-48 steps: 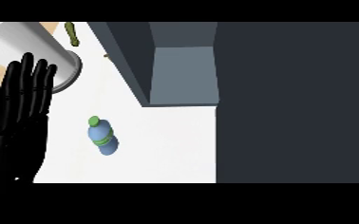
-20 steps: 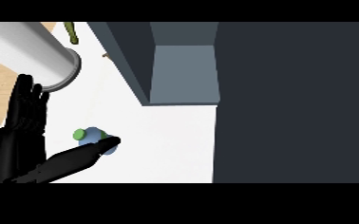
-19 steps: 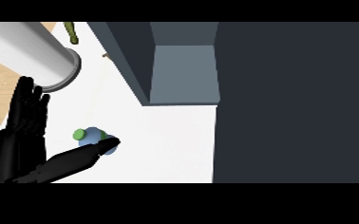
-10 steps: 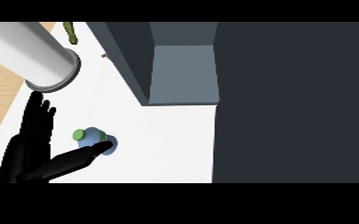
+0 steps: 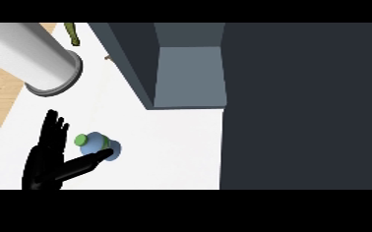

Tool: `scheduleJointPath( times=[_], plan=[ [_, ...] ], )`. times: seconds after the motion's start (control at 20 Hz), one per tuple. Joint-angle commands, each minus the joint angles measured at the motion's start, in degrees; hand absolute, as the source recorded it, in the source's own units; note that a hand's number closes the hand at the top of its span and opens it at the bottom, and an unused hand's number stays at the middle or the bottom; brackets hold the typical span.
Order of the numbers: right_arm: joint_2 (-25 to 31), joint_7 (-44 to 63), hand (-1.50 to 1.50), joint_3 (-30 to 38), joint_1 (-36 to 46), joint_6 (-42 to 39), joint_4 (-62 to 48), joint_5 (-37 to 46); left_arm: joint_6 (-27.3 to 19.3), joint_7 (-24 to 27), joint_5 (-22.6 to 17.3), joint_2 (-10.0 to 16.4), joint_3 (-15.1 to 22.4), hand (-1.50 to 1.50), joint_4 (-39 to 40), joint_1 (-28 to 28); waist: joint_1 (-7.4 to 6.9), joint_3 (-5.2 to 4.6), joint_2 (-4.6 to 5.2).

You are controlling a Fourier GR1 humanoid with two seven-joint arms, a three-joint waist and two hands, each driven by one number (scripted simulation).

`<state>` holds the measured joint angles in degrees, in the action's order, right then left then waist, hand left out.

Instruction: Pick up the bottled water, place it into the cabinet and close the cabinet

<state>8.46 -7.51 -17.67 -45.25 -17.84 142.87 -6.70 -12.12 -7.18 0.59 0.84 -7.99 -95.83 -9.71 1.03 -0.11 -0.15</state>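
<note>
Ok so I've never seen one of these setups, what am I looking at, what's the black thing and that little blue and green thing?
This is one view from the robot's head, looking steeply down at a white kitchen counter. The black shape at lower left is its left hand: fingers straight, thumb stretched sideways to the bottled water, the small blue bottle with a green cap. The hand is not curled round it. The right hand is out of view. The dark grey box above is the cabinet, its lighter hollow looking open. The big grey cylinder at upper left I can't identify.
</note>
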Motion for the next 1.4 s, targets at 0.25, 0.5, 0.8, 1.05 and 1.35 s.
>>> scheduleJointPath(
  times=[0.25,0.5,0.8,1.05,1.35],
  plan=[
    [3.29,-2.84,-1.50,0.43,-9.60,-1.33,10.75,1.26,5.68,14.69,-5.19,1.62,-5.68,-1.50,22.18,6.85,0.67,0.00,0.00],
    [3.93,-2.55,-1.50,-1.15,-11.61,-1.00,12.84,0.72,9.00,27.13,-4.74,0.83,-6.21,-1.50,34.58,6.89,0.47,-0.07,0.15],
    [3.17,-6.24,-1.50,-4.19,-13.46,0.04,11.33,4.68,12.50,33.26,-7.47,1.14,-8.49,1.50,44.99,13.90,0.64,-0.10,0.18],
    [4.77,-10.58,-1.50,-2.03,-15.23,-1.53,8.93,3.09,11.31,41.63,-4.67,3.19,-9.53,1.50,55.33,16.69,0.61,-0.03,0.18],
    [5.50,-10.54,-1.50,-1.40,-13.92,-0.56,7.52,3.14,5.88,49.16,1.66,3.33,-6.47,1.50,59.76,20.25,0.35,-0.03,0.31]
  ],
)
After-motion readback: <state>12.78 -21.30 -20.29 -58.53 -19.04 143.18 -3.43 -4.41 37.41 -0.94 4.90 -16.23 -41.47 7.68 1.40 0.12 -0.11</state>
